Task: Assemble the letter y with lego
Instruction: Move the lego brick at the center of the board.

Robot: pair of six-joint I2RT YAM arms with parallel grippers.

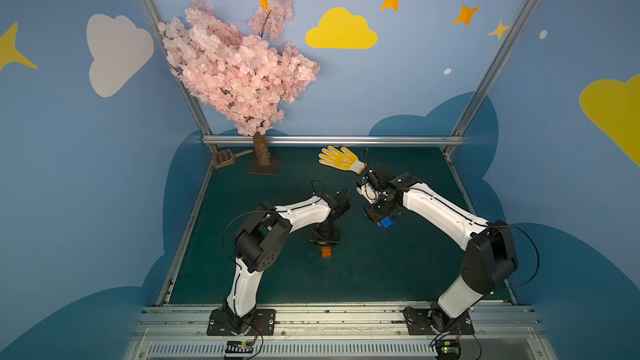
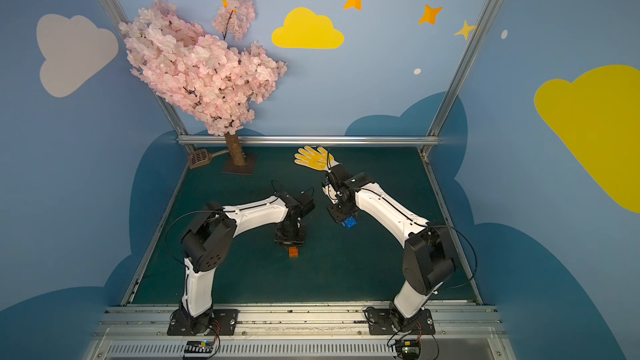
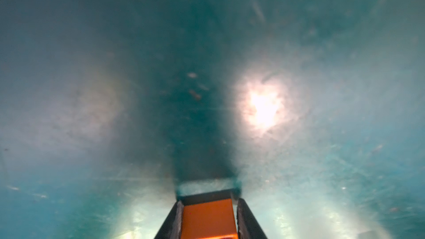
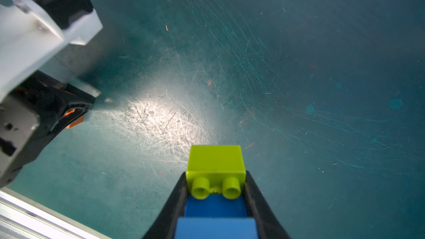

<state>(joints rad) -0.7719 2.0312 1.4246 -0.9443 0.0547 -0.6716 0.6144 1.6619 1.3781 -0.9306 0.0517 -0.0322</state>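
Note:
An orange lego brick (image 1: pixel 325 252) (image 2: pixel 293 252) sits low at the green mat near the middle. My left gripper (image 1: pixel 324 243) (image 3: pixel 209 201) points straight down and is shut on it; the orange brick (image 3: pixel 208 217) fills the space between both fingers. My right gripper (image 1: pixel 381 218) (image 4: pixel 216 175) hovers to the right, shut on a stack of lego: a lime green brick (image 4: pixel 216 162) at the tip, a dark blue brick (image 4: pixel 216 205) behind it, then a light blue brick (image 4: pixel 216 227). Only the blue part of the stack (image 2: pixel 349 222) shows from above. A whole letter y is out of view.
A yellow glove (image 1: pixel 341 159) lies at the back of the mat, just behind the right wrist. A pink blossom tree (image 1: pixel 239 64) on a square base and a brown scoop (image 1: pixel 225 158) stand at the back left. Metal rails (image 1: pixel 332 309) border the mat.

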